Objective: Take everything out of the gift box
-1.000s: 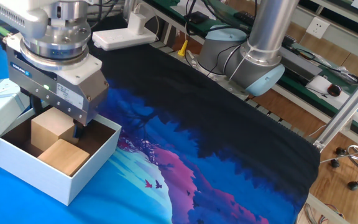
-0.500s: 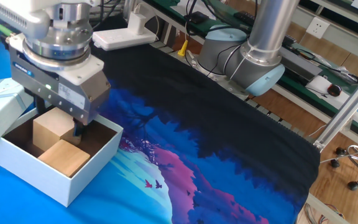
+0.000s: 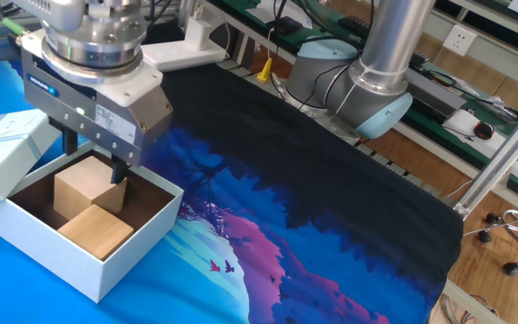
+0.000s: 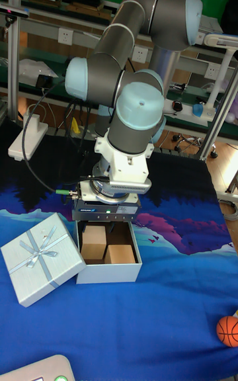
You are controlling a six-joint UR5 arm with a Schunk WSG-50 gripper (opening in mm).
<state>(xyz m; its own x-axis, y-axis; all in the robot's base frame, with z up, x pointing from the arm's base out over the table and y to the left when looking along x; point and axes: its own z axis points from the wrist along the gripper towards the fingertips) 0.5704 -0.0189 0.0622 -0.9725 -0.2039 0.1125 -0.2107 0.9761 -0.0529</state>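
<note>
Two light-wood cube blocks, paler (image 3: 85, 181) and tanner (image 3: 96, 229), sit inside the open pale blue-white cardboard gift box (image 3: 133, 245). Two-finger gripper (image 3: 93, 158) has risen since earlier, jaws spread above the paler block, gripping nothing; box shifted slightly

A printed cloth (image 3: 331, 225) of blue, black and pink covered the surface. Behind it ran metal shelving (image 4: 39, 37) with wall sockets (image 4: 65, 36) and cables. A wheeled chair base (image 3: 511, 236) stood on the pale floor (image 3: 497, 279).
</note>
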